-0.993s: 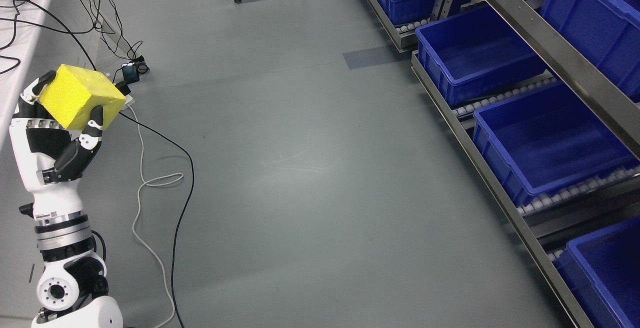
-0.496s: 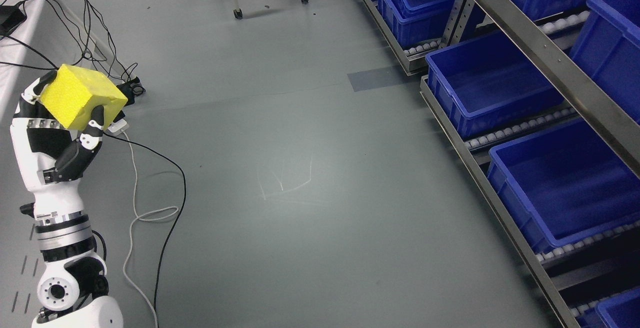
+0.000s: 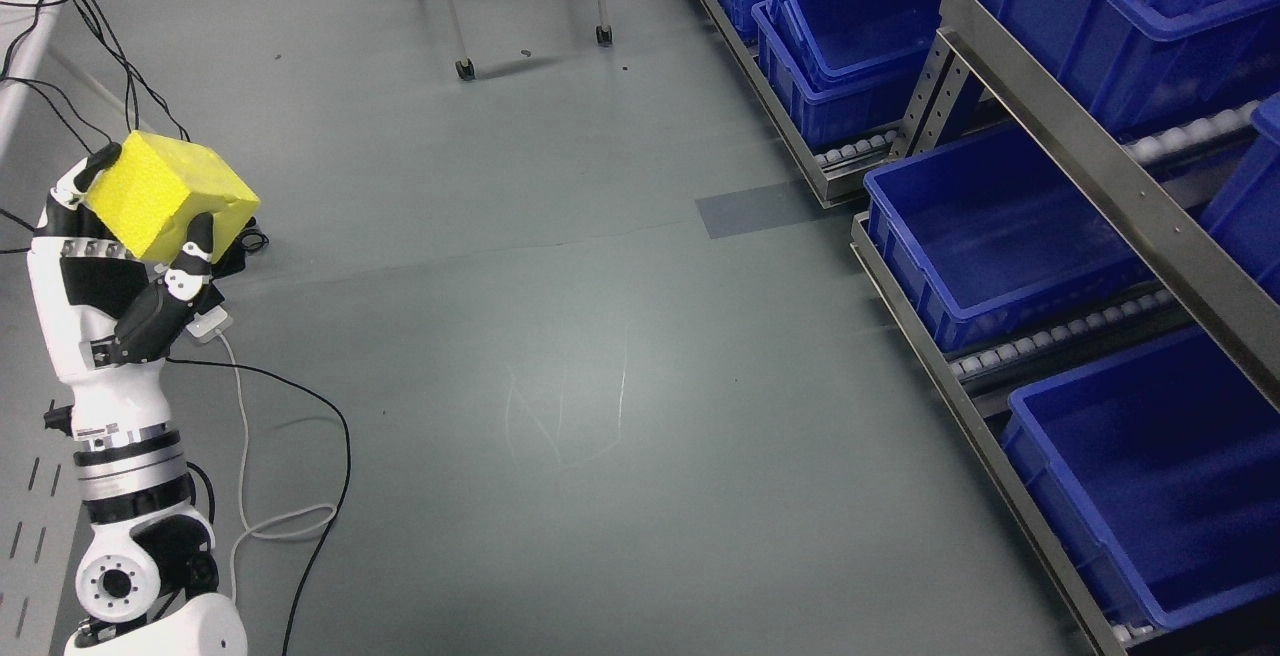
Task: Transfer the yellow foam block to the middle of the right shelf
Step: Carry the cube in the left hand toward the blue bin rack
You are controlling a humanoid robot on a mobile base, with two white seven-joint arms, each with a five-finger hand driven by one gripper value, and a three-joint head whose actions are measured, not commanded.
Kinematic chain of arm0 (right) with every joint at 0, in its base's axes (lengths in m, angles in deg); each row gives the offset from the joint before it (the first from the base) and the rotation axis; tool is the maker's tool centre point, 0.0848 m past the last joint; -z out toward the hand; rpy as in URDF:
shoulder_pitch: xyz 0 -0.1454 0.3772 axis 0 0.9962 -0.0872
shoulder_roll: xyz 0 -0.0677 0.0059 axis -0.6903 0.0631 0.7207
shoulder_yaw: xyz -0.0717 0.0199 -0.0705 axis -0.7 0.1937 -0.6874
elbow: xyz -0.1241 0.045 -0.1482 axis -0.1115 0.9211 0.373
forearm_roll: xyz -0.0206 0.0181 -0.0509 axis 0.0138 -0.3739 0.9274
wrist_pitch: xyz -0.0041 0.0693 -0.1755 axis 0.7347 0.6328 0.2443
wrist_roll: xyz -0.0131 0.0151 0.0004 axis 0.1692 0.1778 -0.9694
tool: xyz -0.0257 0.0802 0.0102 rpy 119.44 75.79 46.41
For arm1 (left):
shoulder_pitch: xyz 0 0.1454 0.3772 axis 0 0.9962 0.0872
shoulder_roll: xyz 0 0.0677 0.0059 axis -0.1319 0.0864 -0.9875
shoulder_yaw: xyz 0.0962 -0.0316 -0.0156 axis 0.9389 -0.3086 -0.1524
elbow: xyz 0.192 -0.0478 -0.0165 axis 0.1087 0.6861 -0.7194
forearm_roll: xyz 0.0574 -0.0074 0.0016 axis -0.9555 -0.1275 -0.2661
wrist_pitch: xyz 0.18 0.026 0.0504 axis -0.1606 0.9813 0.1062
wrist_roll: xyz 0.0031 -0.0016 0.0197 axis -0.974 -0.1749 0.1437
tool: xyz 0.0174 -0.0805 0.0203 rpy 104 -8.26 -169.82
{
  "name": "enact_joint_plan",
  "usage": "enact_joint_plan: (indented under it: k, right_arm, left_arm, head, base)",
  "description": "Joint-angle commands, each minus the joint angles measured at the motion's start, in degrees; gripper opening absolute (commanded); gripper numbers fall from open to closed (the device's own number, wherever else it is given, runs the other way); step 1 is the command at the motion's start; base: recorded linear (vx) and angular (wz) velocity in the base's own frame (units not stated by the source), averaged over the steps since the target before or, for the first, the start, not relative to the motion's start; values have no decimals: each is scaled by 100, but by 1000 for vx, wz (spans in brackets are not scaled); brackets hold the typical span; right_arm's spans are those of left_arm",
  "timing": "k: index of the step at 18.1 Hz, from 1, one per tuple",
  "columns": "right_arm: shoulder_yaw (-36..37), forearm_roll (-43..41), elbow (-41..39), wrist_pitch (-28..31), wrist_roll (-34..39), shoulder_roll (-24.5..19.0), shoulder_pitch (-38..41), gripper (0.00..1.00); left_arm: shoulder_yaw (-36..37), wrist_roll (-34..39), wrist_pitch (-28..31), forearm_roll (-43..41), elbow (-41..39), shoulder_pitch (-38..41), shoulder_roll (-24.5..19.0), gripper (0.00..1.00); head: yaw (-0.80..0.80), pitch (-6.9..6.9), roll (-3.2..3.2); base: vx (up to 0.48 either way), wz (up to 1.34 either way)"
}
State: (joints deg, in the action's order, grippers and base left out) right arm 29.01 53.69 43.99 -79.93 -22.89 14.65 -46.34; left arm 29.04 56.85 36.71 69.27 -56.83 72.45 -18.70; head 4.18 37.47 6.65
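One arm shows in the head view, the left, rising from the lower left corner with its white and black forearm upright. Its left hand [image 3: 120, 266] is raised at the left edge, fingers [image 3: 190, 261] curled up around the yellow foam block [image 3: 170, 196], which sits tilted in the grasp with one corner pointing up and its textured face turned toward the camera. A fingertip presses the block's left side, and the thumb lies against its lower right face. The block is held in the air above the grey floor [image 3: 560, 356], well apart from the shelf.

Black cables [image 3: 300, 436] and a white cable [image 3: 240, 456] trail across the floor just beside the arm, running up toward a small white adapter [image 3: 208, 324] below the hand. At the top, the wheeled legs of a chair [image 3: 465, 66] stand on the floor.

Along the right side runs a metal shelf rack [image 3: 1090, 166] with roller tracks, carrying blue plastic bins [image 3: 990, 236] on its levels; the lower bins stand open, and their insides look bare. A darker rectangular patch [image 3: 750, 208] marks the floor near the rack's foot.
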Motion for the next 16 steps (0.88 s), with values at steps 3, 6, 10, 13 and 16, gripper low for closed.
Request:
enact_joint_plan:
  k: [3, 6, 10, 13, 16]
  right_arm:
    - [0, -9, -100, -9, 1, 100, -9, 100]
    - [0, -9, -100, -9, 1, 100, -18, 100]
    - [0, -9, -100, -1, 1, 100, -18, 100]
    - [0, -9, -100, -1, 1, 100, -18, 100]
    - [0, -9, -100, -9, 1, 100, -18, 100]
  left_arm:
    - [67, 7, 10, 0, 0, 4, -100, 1]
    - [112, 7, 10, 0, 0, -4, -100, 1]
    - [112, -2, 10, 0, 0, -5, -100, 1]
    - [112, -2, 10, 0, 0, -5, -100, 1]
    - [112, -2, 10, 0, 0, -5, -100, 1]
  head:
    - [0, 0, 0]
    - [0, 0, 0]
    - [0, 0, 0]
    - [0, 0, 0]
    - [0, 0, 0]
  base:
    - [316, -32]
    - [278, -73]
    - [199, -317]
    - [162, -687]
    - [140, -796]
